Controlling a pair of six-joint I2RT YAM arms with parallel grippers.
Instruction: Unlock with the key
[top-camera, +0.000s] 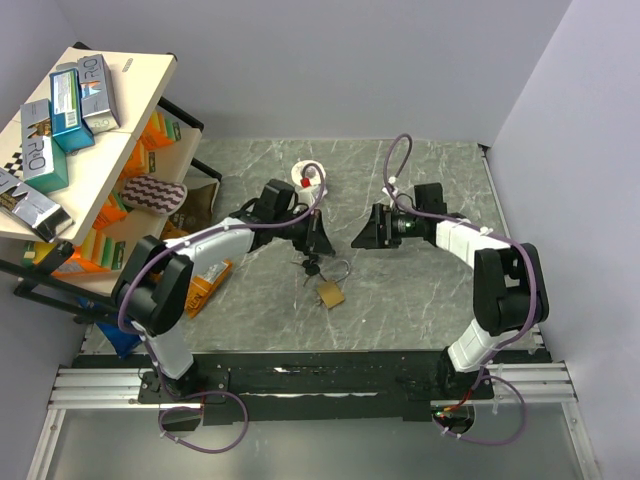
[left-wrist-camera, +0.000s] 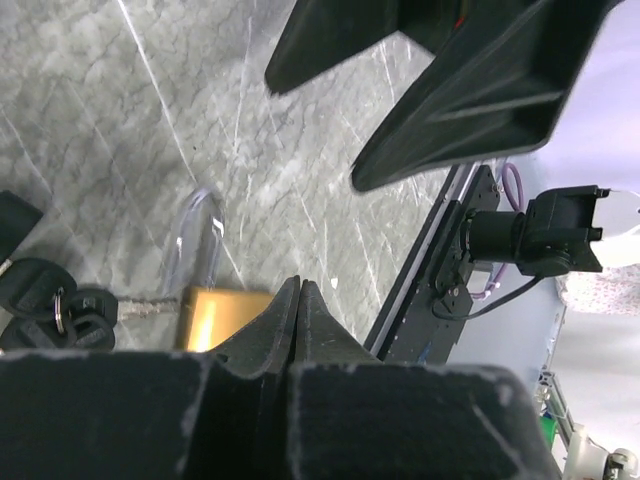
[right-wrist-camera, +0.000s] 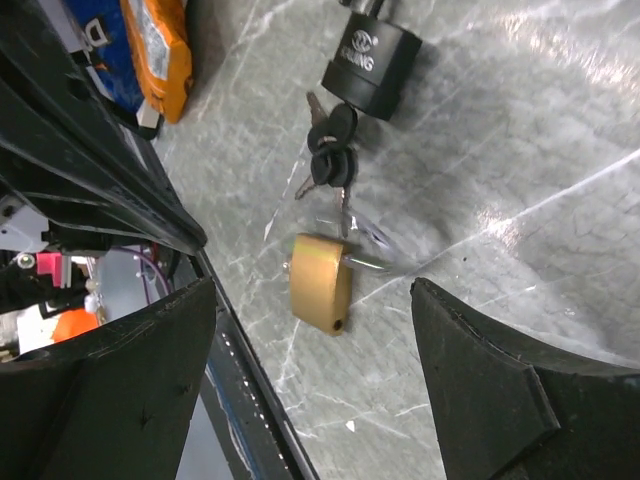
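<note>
Top view: the left claw (top-camera: 318, 240), shut, hangs near the bunch of black-headed silver keys (top-camera: 310, 266) on the grey marbled surface (top-camera: 430, 300), just beside a brass padlock (top-camera: 331, 293). Left wrist: its fingertips (left-wrist-camera: 280, 322) meet. Right wrist: the right claw (right-wrist-camera: 312, 300) gapes wide.

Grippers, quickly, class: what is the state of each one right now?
Left gripper: closed, holding nothing.
Right gripper: open, holding nothing.
</note>
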